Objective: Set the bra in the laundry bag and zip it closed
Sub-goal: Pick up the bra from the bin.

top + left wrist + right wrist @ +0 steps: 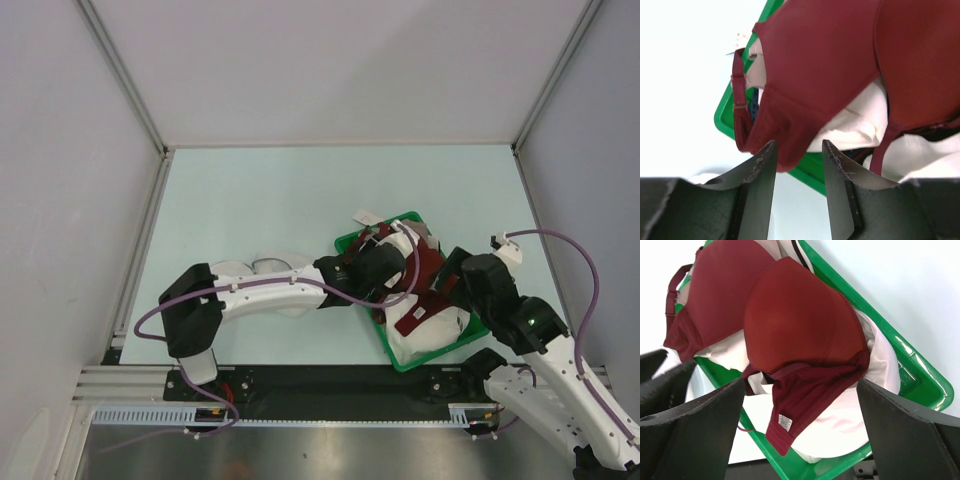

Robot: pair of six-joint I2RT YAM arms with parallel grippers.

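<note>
The bra tops white garments in the green basket; left gripper ajar, right gripper wide.

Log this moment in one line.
bra: atop white garments in green basket | left end effector: open, at bra's wing | right end effector: open, over bra | laundry bag: on table, without bra

Green basket of white garments

Pale mint tabletop, plain grey-white walls on three sides, aluminium corner posts, even light.
</note>
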